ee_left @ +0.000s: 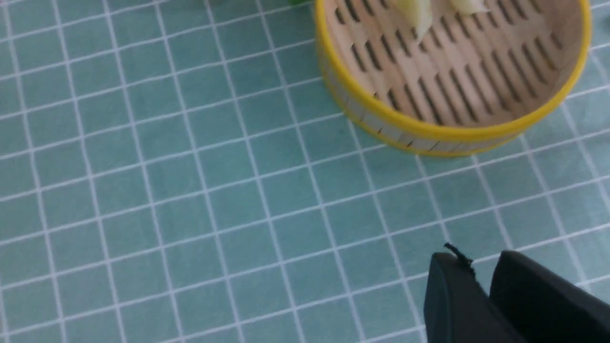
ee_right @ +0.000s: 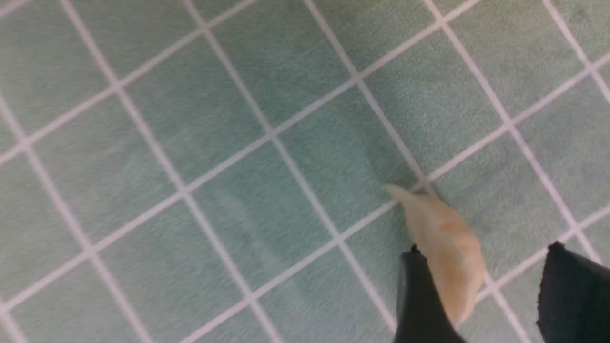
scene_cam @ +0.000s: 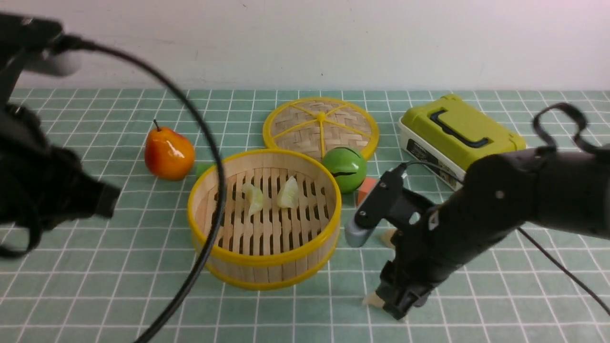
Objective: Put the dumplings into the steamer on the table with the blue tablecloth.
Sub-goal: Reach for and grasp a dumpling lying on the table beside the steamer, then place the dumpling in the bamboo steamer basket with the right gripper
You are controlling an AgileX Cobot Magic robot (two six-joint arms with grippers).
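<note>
Right gripper [ee_right: 485, 247], fingers spread, straddles a pale cream crescent dumpling [ee_right: 443, 243] on the teal grid-lined tablecloth [ee_right: 190, 143] (two more dumplings [scene_cam: 288, 192] lie inside the round bamboo steamer [scene_cam: 264, 259]). The left gripper [ee_left: 476, 259] looks pressed together.

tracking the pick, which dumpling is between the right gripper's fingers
The tan dumpling on the cloth, inside the open right gripper; two paler ones lie in the steamer.

You have a teal tablecloth [scene_cam: 95, 286] ruled with a white grid; steamer [scene_cam: 267, 259] pale bamboo, yellow rims, dark slotted floor; dumplings [scene_cam: 288, 193] inside pale yellow-green; lid [scene_cam: 305, 133] woven tan with yellow rim and spokes; pear [scene_cam: 169, 155] orange-red; ball [scene_cam: 344, 167] green; box [scene_cam: 457, 128] lime over white, black handle.
</note>
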